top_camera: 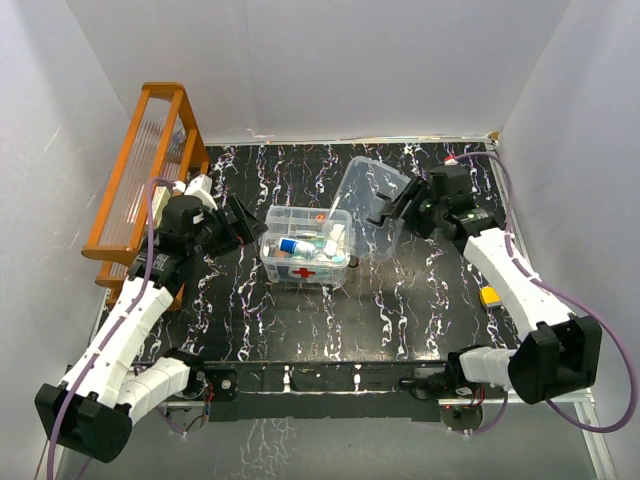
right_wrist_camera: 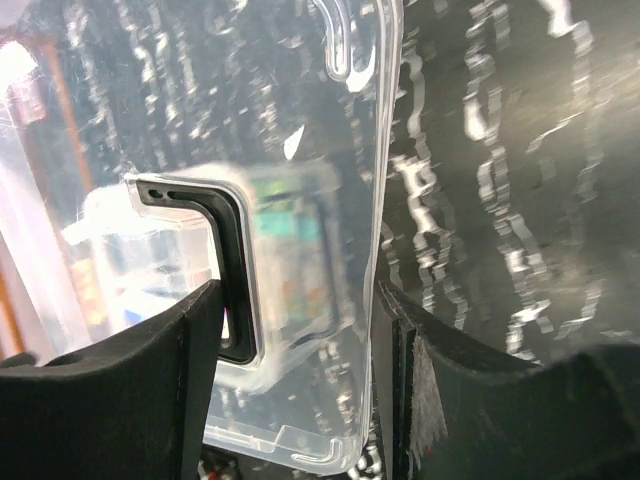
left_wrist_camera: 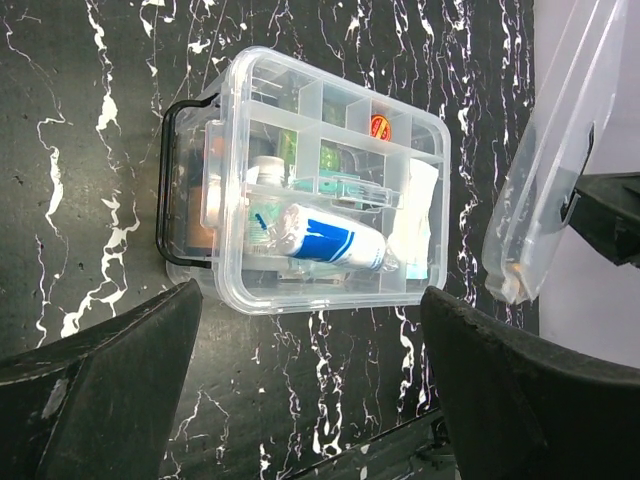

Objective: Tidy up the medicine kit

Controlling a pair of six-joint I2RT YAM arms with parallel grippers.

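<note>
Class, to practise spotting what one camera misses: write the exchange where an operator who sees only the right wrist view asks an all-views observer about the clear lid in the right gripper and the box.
Operator: Where is the clear lid in my right gripper relative to the medicine box?
Observer: Tilted on edge, right of the box, not over it.
Operator: Is the box uncovered?
Observer: Yes; the left wrist view shows its divided tray and a blue-and-white tube inside.
Operator: And the left gripper?
Observer: Open and empty, left of the box.
</note>
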